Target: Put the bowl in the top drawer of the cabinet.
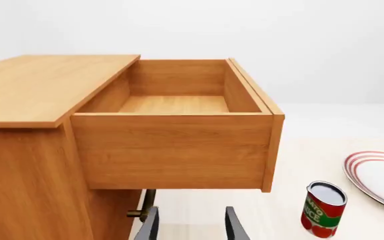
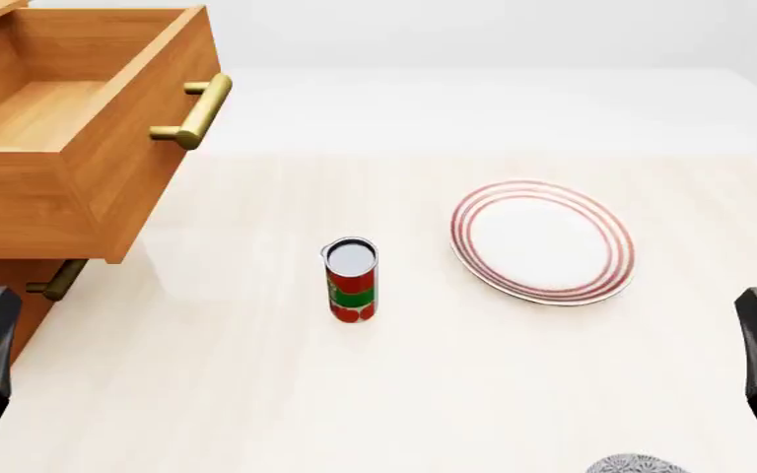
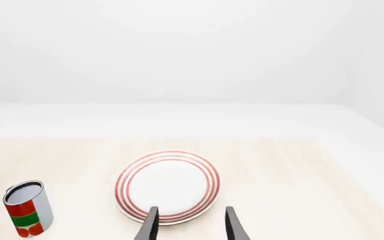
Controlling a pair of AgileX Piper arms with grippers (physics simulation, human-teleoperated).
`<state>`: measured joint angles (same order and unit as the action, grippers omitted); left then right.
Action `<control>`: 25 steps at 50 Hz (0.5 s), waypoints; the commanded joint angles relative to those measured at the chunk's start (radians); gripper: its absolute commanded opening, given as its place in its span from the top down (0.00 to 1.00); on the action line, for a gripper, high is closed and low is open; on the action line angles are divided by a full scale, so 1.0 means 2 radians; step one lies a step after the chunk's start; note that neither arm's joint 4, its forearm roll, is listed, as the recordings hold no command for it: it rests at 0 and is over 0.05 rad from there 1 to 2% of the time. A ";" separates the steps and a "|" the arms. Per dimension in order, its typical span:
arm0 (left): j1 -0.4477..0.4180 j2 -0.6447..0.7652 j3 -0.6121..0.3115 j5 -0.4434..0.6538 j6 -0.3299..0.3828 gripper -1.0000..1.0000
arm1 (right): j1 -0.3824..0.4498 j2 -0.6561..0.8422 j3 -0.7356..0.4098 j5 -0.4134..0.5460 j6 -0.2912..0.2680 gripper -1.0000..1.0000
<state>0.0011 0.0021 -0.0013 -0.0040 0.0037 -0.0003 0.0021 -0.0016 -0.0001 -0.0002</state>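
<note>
Only a sliver of the bowl point(image 2: 635, 464) shows, its patterned rim at the near edge of the front view, left of my right arm. The top drawer point(image 2: 76, 148) of the cabinet point(image 1: 18, 165) stands pulled out and empty, its brass handle point(image 2: 194, 108) facing the table. My left gripper point(image 1: 190, 227) is open and empty, low in front of the cabinet below the open drawer. My right gripper point(image 3: 192, 227) is also open and empty, at the near right, facing the plate. Neither gripper touches the bowl.
A red and green can point(image 2: 350, 281) stands upright mid-table. To its right lies a flat white plate with red rings point(image 2: 543, 241). The lower drawer is shut, and its brass handle point(image 2: 56, 279) sticks out under the open drawer, close to my left gripper.
</note>
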 commanded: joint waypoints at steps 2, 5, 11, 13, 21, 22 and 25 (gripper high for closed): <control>-0.002 -0.001 0.000 -0.007 0.012 0.00 | 0.000 0.002 -0.002 0.000 0.000 0.00; -0.003 -0.001 0.000 -0.009 0.014 0.00 | 0.000 0.002 -0.002 0.001 0.000 0.00; -0.007 -0.001 0.000 -0.017 0.033 0.00 | 0.000 0.002 -0.002 0.000 0.000 0.00; -0.011 -0.001 0.000 -0.016 0.032 0.00 | 0.000 0.002 -0.002 0.000 0.000 0.00; -0.027 -0.001 -0.012 0.000 0.020 0.00 | 0.000 0.003 -0.002 -0.001 0.000 0.00; -0.030 -0.001 -0.015 0.003 0.025 0.00 | 0.000 0.004 -0.002 -0.002 0.000 0.00; -0.029 -0.001 -0.033 0.031 0.010 0.00 | 0.000 0.004 -0.002 -0.002 0.000 0.00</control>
<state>-0.0349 0.0005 -0.0210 -0.0039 0.0394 -0.0011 0.0076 -0.0049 -0.0015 -0.0008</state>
